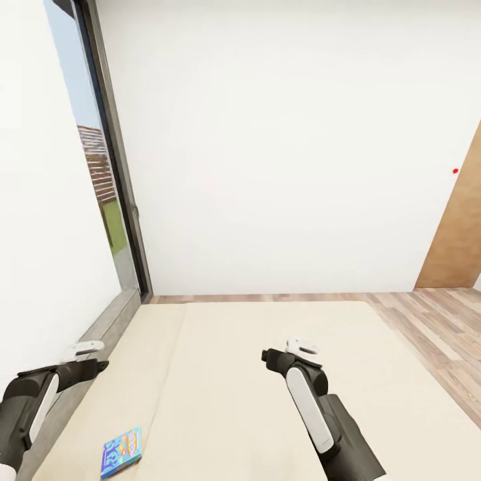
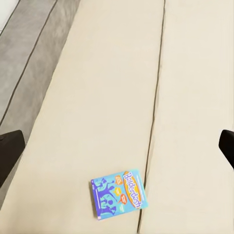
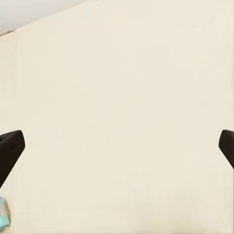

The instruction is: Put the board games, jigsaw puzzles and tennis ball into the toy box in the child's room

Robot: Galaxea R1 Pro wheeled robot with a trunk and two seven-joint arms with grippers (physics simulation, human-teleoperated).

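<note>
A: Surface?
B: Bed (image 3: 126, 112), cream, plain, across nearly all the frame; a grey strip at eleven o'clock.

A: Gripper?
B: Right gripper (image 3: 117, 146), jaws spread wide; dark fingertips (image 3: 10, 146) at nine and three o'clock, nothing between them.

A: Other items?
B: Game (image 3: 3, 213), a blue-green corner at the edge, eight o'clock, lying on the bed.
</note>
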